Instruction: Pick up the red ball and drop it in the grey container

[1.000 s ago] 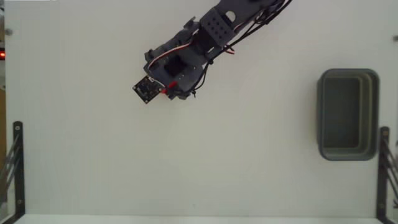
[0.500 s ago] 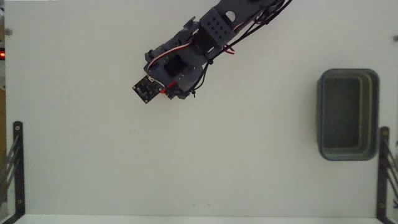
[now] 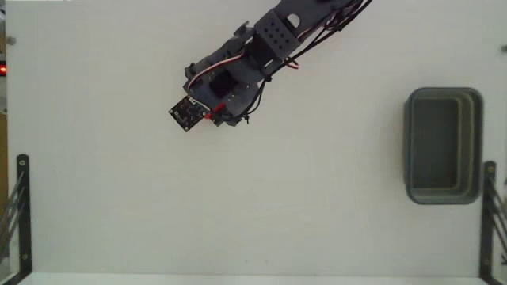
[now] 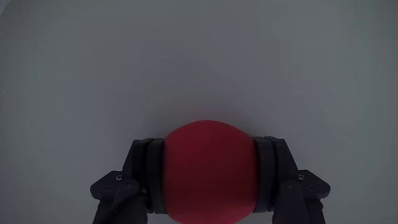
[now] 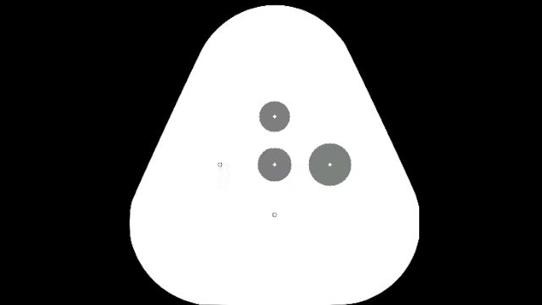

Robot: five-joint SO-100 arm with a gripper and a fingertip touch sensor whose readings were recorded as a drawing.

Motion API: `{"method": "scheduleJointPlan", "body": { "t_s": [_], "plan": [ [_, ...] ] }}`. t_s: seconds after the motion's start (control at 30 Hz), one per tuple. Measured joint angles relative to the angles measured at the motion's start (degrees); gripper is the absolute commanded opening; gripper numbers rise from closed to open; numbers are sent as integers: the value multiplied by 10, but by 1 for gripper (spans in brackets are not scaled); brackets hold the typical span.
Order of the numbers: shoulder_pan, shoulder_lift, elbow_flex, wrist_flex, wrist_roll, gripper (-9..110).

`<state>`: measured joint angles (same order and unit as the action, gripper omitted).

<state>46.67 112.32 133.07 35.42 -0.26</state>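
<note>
Pinching the red ball [image 4: 209,172] between its two dark fingers [image 4: 147,174], the gripper [image 4: 209,177] held it over the white table [image 3: 238,206] (far left of the grey container [image 3: 477,142] in the fixed view).

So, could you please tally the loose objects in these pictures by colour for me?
Red: 1, the smooth red ball clamped between the gripper fingers in the wrist view.
Grey: 1, the rectangular grey container on the white table.
Total: 2.
</note>
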Motion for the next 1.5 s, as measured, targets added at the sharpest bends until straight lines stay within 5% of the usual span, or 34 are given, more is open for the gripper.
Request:
{"method": "scheduleJointPlan", "body": {
  "t_s": [1.5],
  "plan": [
    [-2,-24,-426,425,1,69]
  ]
}}
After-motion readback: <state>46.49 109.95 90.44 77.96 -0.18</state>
